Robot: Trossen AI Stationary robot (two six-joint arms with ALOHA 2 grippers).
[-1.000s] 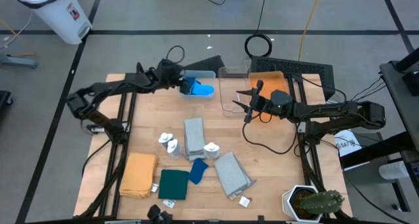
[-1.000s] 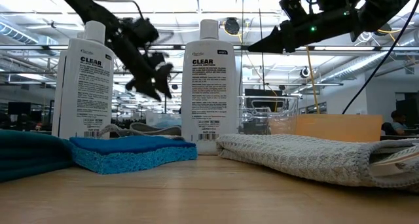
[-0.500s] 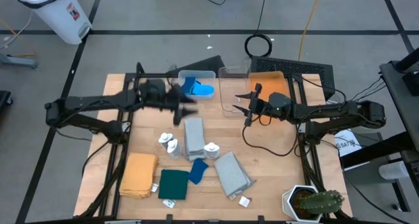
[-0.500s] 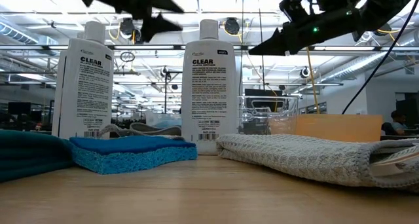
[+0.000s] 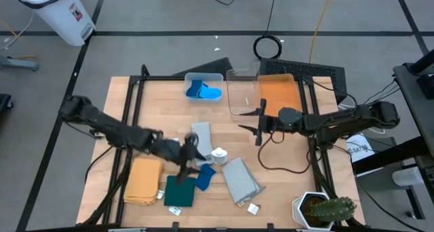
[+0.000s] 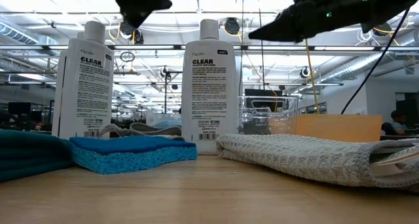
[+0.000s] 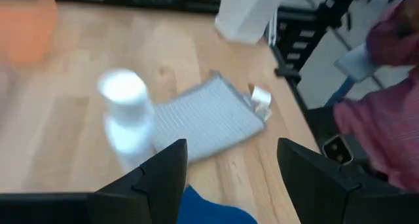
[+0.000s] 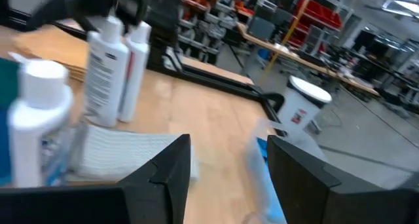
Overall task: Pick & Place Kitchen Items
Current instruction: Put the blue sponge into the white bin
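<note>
Left gripper [image 5: 188, 159] blurred above blue cloth [image 5: 205, 176], fingers parted, empty; right gripper [image 5: 258, 120] likewise released, holding nothing.

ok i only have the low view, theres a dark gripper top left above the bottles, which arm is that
observer: that's the left gripper, hanging over the middle of the table near a white bottle and the loose blue cloth.
operator: is it holding anything
observer: no, its wrist view shows the fingers apart with nothing between them.
operator: and the other arm
observer: the right gripper hangs beside the large clear bin, open and empty too.
</note>
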